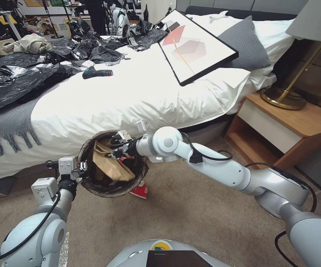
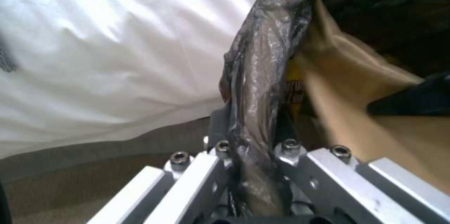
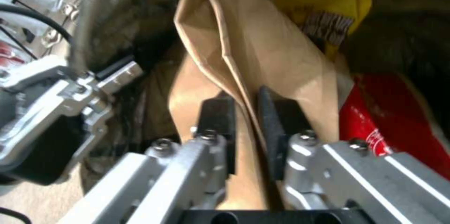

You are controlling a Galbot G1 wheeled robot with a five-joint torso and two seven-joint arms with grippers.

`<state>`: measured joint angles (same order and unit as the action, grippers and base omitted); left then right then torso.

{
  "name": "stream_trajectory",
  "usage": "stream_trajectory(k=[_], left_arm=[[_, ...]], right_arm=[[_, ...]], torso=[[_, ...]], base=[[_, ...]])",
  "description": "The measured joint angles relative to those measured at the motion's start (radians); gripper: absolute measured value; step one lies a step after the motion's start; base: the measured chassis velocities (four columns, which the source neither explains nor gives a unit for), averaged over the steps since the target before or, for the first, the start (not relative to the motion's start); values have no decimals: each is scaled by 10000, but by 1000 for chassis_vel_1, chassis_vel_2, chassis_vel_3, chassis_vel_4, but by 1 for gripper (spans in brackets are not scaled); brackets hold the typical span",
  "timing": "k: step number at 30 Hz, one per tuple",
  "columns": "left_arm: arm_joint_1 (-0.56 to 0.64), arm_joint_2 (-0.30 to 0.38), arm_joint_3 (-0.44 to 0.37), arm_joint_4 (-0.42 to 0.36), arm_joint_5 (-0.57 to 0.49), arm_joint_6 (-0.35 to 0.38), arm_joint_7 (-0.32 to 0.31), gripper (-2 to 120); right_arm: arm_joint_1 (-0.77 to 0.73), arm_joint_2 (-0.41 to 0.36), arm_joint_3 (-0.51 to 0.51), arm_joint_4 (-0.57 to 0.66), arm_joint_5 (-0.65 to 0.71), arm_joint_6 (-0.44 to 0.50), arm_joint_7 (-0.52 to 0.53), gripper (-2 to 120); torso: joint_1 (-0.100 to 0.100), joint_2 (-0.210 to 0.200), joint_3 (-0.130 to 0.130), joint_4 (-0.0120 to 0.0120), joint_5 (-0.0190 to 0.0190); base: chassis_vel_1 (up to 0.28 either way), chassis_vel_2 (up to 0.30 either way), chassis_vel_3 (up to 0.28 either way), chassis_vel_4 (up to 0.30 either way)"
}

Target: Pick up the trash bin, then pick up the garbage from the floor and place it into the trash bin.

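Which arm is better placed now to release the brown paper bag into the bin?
The right. The right gripper is over the trash bin, opening around the brown paper bag, which already reaches into the bin. The left gripper is shut on the bin's rim, holding it up.

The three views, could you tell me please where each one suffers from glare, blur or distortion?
Head view: wide-angle bending at the edges, the white bedding nearly blown out. Left wrist view: soft, the bedding glaring beside the trash bin rim in the left tool. Right wrist view: blurred beyond the brown paper bag in the right tool.
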<state>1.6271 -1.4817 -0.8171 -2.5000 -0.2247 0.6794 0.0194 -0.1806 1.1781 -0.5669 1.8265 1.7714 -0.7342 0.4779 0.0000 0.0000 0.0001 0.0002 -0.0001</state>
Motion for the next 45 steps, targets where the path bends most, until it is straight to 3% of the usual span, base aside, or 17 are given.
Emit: stream_trajectory(k=[5,7,10,11,20,26,32,35,39,45], left_arm=[[-137,-24,21,0,11,-4,1,0],[-155,-24,22,0,11,-5,0,0],[-193,26,-4,0,-15,-5,-2,0],[-193,26,-4,0,-15,-5,-2,0],[-201,85,-72,0,-83,15,-11,0],[-145,69,-76,0,-108,6,-24,0],[-157,10,-82,0,-130,-47,-50,0],[-143,-20,-81,0,-130,-107,-87,0],[-83,-41,-112,0,-148,-163,-143,0],[-38,-43,-236,-1,-337,-235,-309,0]], right_arm=[[230,-531,266,691,419,-7,191,41],[263,-614,279,782,457,-8,219,43],[417,-1112,497,1465,751,-11,455,60],[417,-1112,497,1465,751,-11,455,60],[915,-2032,1616,3416,2174,-14,1203,95],[1027,-2732,2724,4420,2493,73,1362,100],[64,-3829,4114,4822,467,472,869,100],[-1290,-4400,5282,4852,-515,610,738,100],[-2804,-4454,6288,4756,-1464,665,591,100],[-4147,-3953,6608,4434,-2963,790,371,100]], torso=[[0,0,-1,-3,2],[0,0,-1,-2,2],[0,0,-1,-3,3],[0,0,-1,-3,3],[0,0,-1,-2,4],[0,0,-2,-1,1],[0,0,-2,-3,2],[0,0,-2,-4,3],[-1,0,-1,-5,6],[0,0,-1,1,4]], base=[[0,0,0,0],[0,0,0,0],[0,0,0,0],[0,0,0,0],[0,0,0,0],[0,0,0,0],[0,0,0,0],[0,0,0,0],[0,0,0,0],[0,0,0,0]])
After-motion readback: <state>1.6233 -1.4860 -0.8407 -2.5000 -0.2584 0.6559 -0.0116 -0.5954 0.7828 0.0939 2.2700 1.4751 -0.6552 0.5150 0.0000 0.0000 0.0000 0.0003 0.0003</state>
